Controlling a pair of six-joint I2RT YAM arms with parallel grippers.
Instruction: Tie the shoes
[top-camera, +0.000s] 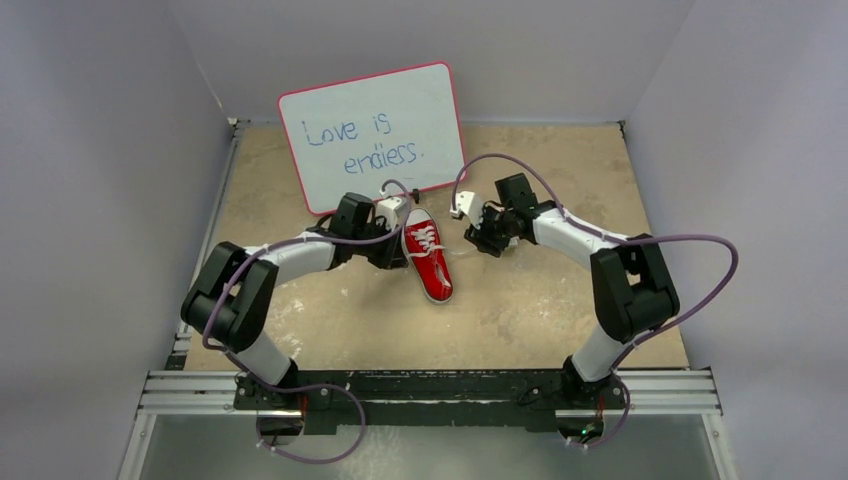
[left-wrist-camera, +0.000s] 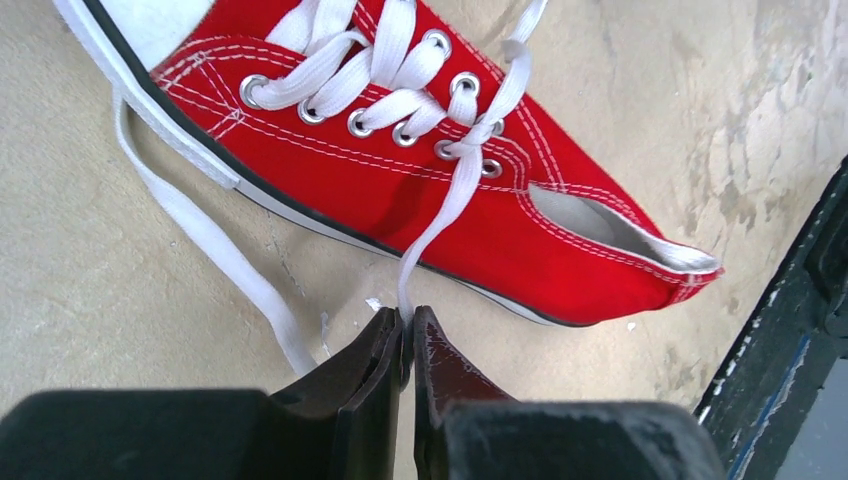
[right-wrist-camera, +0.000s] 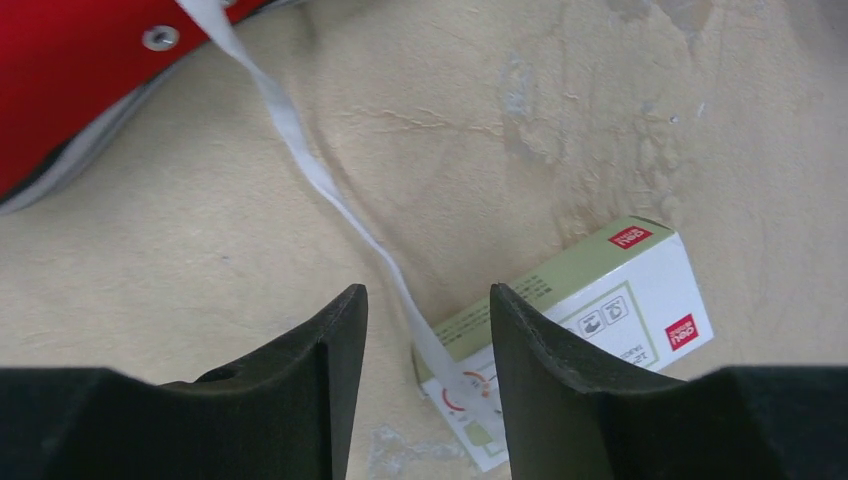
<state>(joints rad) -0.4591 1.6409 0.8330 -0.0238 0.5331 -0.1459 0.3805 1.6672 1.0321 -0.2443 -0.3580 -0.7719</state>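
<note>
- Both arms reach out from the near edge of the table (top-camera: 540, 310), elbows spread wide and wrists bent in toward the middle.
- Far back, a whiteboard (top-camera: 372, 135) leans against the wall behind the work.
- Mid-table, between the two wrists, lies the red shoe (top-camera: 427, 258), set lengthwise from near to far. It looks light and its canvas soft, so a hard tug on a lace would likely drag or swing it rather than tighten anything.
- On the left, the left claw (left-wrist-camera: 408, 322) is clenched partway along one white lace (left-wrist-camera: 455, 195), which runs straight up to the upper eyelets.
- On the right, the right claw (right-wrist-camera: 428, 300) stands released, its fingers astride the other lace (right-wrist-camera: 320, 180) without pinching it.
- Near the shoe sits a small white box (right-wrist-camera: 610, 285), with that lace trailing over its corner.
- Flat, thin and limp, the laces are best pinched across the flat side near their ends and pulled gently and evenly from both sides.
</note>
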